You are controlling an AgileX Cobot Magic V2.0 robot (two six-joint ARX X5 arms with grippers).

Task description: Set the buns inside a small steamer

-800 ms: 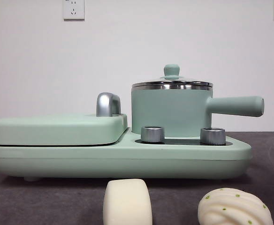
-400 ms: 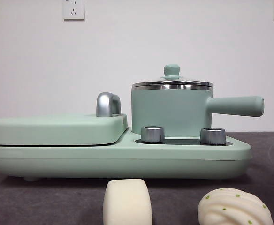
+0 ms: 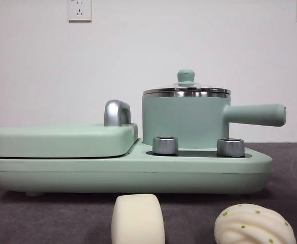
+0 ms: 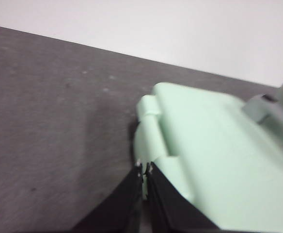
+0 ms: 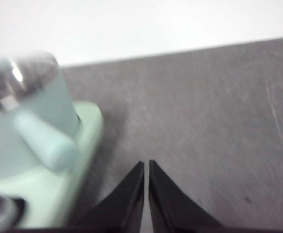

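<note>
Grey tabletop [image 3: 62,213] carries lidded small steamer [image 3: 184,119]; buns [image 3: 138,219] lie near; left gripper [image 4: 144,170] and right gripper [image 5: 146,166] pinched together, empty.

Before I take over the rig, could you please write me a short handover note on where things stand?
Left pincer: shut, empty, beside the griddle lid.
Right pincer: shut, empty, over bare table near the steamer's handle.
Small steamer: on the cooker base, lid on.
Cylinder bun and swirled bun: on the table in front of the base.
Done: nothing.
Left: lift the lid, load both buns.
</note>
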